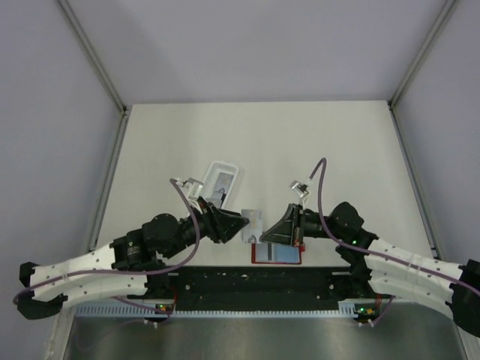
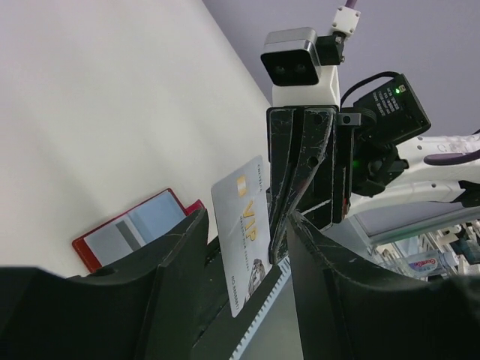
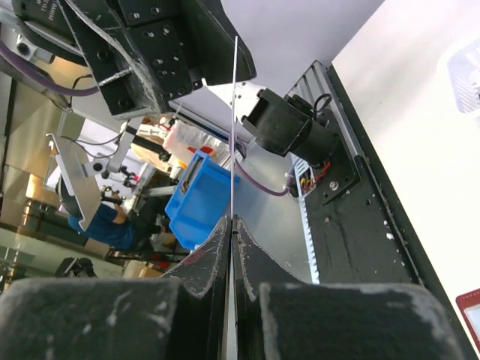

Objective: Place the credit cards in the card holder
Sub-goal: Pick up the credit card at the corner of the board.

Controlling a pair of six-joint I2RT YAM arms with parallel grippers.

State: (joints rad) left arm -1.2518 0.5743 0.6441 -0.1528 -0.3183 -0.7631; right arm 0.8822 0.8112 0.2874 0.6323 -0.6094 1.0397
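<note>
A credit card (image 2: 244, 232) hangs in the air above the near part of the surface (image 1: 300, 150), between the two arms, roughly upright and slightly tilted. The right pincer (image 3: 231, 223) is closed on it. In the right wrist view the card shows edge-on as a thin pale line rising out of the pressed-together fingers. In the left wrist view the same dark fingers (image 2: 289, 195) clamp the card's right edge, and its face shows gold "VIP" lettering. The left pincer (image 1: 240, 223) faces it from the left with its jaws apart, one finger on either side of the card. Whether either finger touches the card cannot be told. The card holder (image 2: 84, 250) lies open and flat on the surface at the near edge, just beside the black rail, a little right of centre and partly beneath the right pincer. Its pale inner pockets face up, framed in red, and a grey rectangle with a dark stripe shows in one of them. A white tray (image 1: 214, 166) sits farther back and to the left, behind the left pincer. Something lies in it, but it is too small to make out.
</note>
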